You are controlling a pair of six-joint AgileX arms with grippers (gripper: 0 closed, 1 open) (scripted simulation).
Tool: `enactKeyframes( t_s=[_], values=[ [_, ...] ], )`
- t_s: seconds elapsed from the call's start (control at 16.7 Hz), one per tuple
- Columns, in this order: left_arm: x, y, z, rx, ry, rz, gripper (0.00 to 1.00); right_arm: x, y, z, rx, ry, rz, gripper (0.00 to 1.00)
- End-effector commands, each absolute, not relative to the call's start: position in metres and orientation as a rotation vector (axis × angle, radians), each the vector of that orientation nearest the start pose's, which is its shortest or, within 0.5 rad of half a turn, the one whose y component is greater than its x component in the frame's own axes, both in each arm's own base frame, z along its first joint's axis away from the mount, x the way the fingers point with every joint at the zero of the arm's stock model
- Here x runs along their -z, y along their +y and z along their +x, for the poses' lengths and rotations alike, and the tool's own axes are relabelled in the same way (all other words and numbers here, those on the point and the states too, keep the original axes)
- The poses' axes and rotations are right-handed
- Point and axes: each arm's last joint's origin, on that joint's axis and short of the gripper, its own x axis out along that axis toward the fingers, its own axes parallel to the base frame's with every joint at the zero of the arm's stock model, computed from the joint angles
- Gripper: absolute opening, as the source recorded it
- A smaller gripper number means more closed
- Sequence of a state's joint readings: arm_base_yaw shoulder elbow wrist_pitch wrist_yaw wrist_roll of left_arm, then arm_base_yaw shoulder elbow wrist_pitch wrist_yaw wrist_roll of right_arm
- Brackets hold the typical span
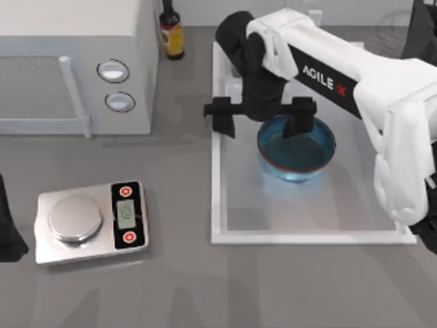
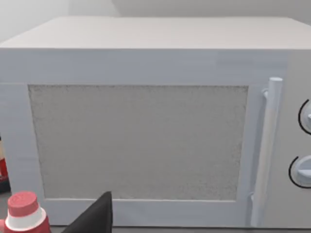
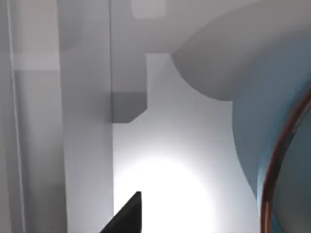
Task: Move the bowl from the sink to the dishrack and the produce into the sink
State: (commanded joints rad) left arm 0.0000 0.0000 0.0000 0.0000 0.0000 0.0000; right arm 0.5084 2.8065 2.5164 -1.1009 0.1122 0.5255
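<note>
Right gripper (image 1: 263, 117) hovers over the sink (image 1: 220, 205), fingers spread wide, one finger dipping into the bowl (image 1: 296, 149) at its 10 o'clock rim, probably to pinch that rim for lifting

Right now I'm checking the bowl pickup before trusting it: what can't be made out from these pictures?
- Top view: the right gripper covers the far rim of the bowl in the sink; contact unclear.
- Right wrist view: the bowl is cut off by the edge.
- Top view: the dishrack is faint, behind the arm.
- Left gripper: cut off, jaws unclear.
</note>
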Motion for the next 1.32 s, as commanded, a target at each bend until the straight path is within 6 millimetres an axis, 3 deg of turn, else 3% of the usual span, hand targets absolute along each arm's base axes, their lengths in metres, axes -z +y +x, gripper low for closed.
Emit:
enactKeyframes(
  t_s=[0.12,0.36,1.14,1.32],
  values=[
    [-0.16,-0.001,0.106,0.0,0.0,0.0,1.0,-0.051,0.268,0.477,0.008,1.37,0.007,1.0],
    [-0.16,-0.001,0.106,0.0,0.0,0.0,1.0,-0.047,0.268,0.477,0.009,1.371,0.007,1.0],
    [-0.16,-0.001,0.106,0.0,0.0,0.0,1.0,-0.047,0.268,0.477,0.009,1.371,0.007,0.02],
    [-0.16,-0.001,0.106,0.0,0.0,0.0,1.0,-0.047,0.268,0.477,0.009,1.371,0.007,0.0]
  ],
)
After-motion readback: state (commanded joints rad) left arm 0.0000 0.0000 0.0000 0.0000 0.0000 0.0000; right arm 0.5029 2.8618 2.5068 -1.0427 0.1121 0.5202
